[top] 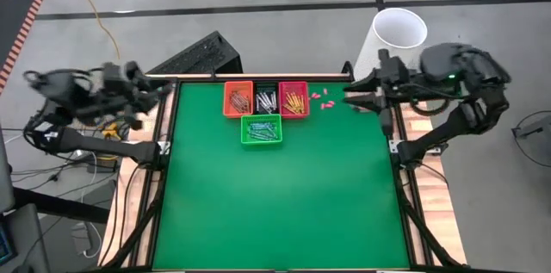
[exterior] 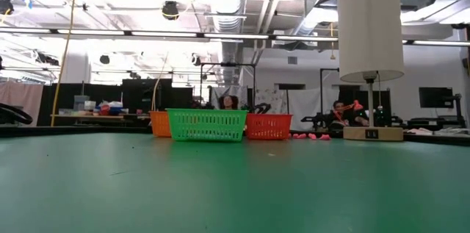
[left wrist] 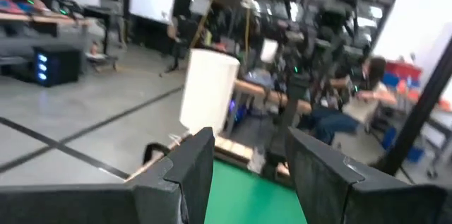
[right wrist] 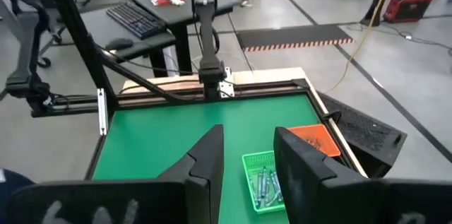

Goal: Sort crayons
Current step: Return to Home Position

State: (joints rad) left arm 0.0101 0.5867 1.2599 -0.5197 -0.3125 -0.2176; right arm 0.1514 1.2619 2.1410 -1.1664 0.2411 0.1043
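Note:
Crayons lie sorted in four small baskets at the table's far middle: reddish ones in the orange basket (top: 238, 99), grey-white ones in the middle basket (top: 266, 99), orange-yellow ones in the red basket (top: 294, 99), and blue-teal ones in the green basket (top: 261, 130), which stands just in front. The right wrist view shows the green basket (right wrist: 263, 181) with its crayons. My left gripper (top: 170, 88) hangs open and empty over the far left corner; its fingers also show in its wrist view (left wrist: 251, 139). My right gripper (top: 347, 95) is open and empty near the far right edge, as in its wrist view (right wrist: 248, 133).
A few tiny pink bits (top: 320, 98) lie on the mat right of the red basket. A tall white cylinder (top: 398, 36) stands on the table's far right corner. A keyboard (top: 194, 56) sits on a stand beyond the left edge. People sit in the room behind (exterior: 339, 112).

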